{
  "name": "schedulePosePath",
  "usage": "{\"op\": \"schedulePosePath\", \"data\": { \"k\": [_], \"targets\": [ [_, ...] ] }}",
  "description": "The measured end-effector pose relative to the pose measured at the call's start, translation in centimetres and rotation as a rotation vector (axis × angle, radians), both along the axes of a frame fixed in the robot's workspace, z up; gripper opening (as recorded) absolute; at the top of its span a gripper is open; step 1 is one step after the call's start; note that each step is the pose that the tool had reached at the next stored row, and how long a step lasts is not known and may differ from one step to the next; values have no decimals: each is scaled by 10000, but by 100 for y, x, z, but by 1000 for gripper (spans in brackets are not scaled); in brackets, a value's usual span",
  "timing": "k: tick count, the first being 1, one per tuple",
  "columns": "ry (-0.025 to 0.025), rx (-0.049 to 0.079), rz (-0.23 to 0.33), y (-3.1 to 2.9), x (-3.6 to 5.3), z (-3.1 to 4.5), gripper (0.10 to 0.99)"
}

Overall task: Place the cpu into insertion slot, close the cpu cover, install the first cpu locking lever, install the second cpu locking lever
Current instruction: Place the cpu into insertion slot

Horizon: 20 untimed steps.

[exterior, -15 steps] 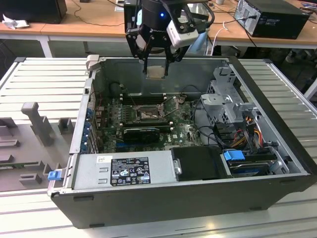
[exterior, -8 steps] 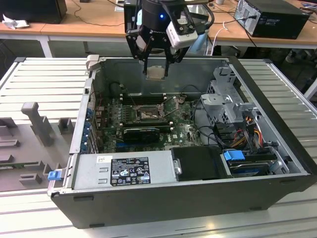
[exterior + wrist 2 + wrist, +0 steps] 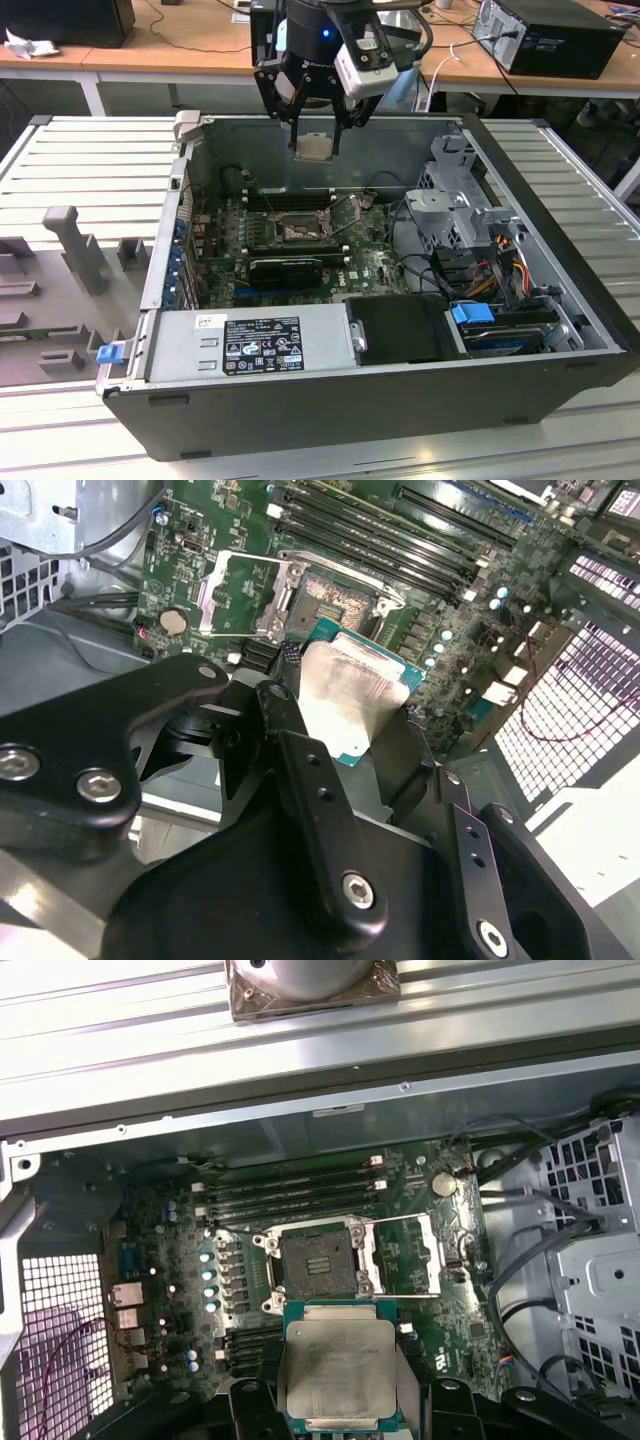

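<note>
The gripper (image 3: 315,140) is closed down to the width of the cpu (image 3: 314,147), its two black fingers (image 3: 287,715) pressing on opposite edges of the chip. It hangs in the air above the open computer case (image 3: 400,410), higher than the case's rim and clear of everything inside.

The case lies on its side on a ribbed aluminium table (image 3: 90,165). Wooden desks (image 3: 180,45) with another computer (image 3: 550,35) stand behind.

The green motherboard (image 3: 170,1260) lies on the case floor, with the square insertion slot (image 3: 318,1263) bare and its dark contact field showing. The cpu cover (image 3: 372,1260) lies flipped open beside the slot, on the side away from the white-lit vent grid (image 3: 60,1310). Thin metal rods near the slot may be the locking levers, though that is hard to make out.

The cpu (image 3: 338,1375) is held flat, its pale metal face turned up towards the wrist cameras and its green edge showing around it. Being square, it has no long axis; in the first wrist view its sides run roughly parallel to the slot's.
</note>
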<state>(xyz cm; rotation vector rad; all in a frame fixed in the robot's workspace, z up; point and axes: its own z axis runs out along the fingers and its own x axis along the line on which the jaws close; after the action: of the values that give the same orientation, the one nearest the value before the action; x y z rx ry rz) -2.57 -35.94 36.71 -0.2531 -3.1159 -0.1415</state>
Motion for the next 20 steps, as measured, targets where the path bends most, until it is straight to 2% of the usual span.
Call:
{"op": "schedulePosePath", "data": {
  "k": [20],
  "targets": [
    [-1,-45,-884,0,0,-4,525]
  ]
}}
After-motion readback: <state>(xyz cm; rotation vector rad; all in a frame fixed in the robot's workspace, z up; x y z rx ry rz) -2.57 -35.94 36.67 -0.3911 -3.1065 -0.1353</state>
